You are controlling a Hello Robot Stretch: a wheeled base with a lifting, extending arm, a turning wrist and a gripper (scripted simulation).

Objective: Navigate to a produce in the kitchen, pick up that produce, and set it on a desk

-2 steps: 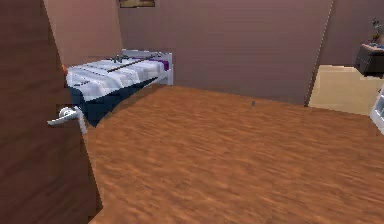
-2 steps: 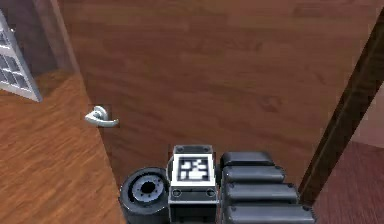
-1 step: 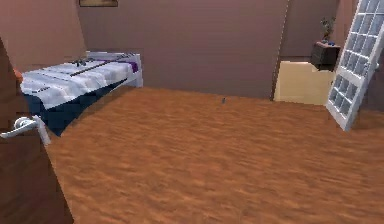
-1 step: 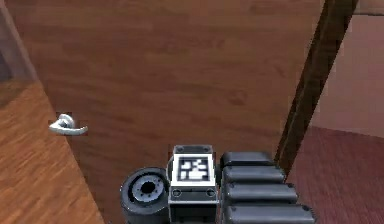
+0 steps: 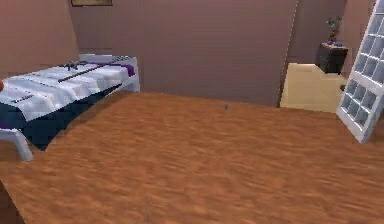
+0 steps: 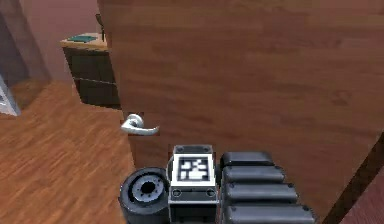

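The produce: we cannot place it from this position. The task puts it in the kitchen, and the room around us is a bedroom. We therefore judge the first step, navigation, to be the one in hand, with the pick-up and the setting down on a desk both left to do.

The gripper [image 6: 145, 197]: its dark body sits low in the arm side view, just beside the white marker square [image 6: 194, 168] and the arm [image 6: 255, 190] with its stacked dark segments (the arm appears retracted). The gripper's far end cannot be made out, so we cannot tell how the jaws stand or whether it holds anything.

Beyond the gripper stands a brown wooden door [image 6: 260, 70] with a silver lever handle [image 6: 138, 124]. At the arm side view's upper left is a dark cabinet [image 6: 95, 75] with a greenish thing on top, too small to name.

In the forward view there is a wooden floor [image 5: 200, 150], with a bed [image 5: 60, 90] under a blue-and-white cover at the left. At the right a doorway [image 5: 315, 60] gives onto a paler floor, where a potted plant [image 5: 333, 28] stands on a dark stand. A white glazed door [image 5: 365, 80] stands beside that doorway. We judge the doorway to be the likely route toward the kitchen
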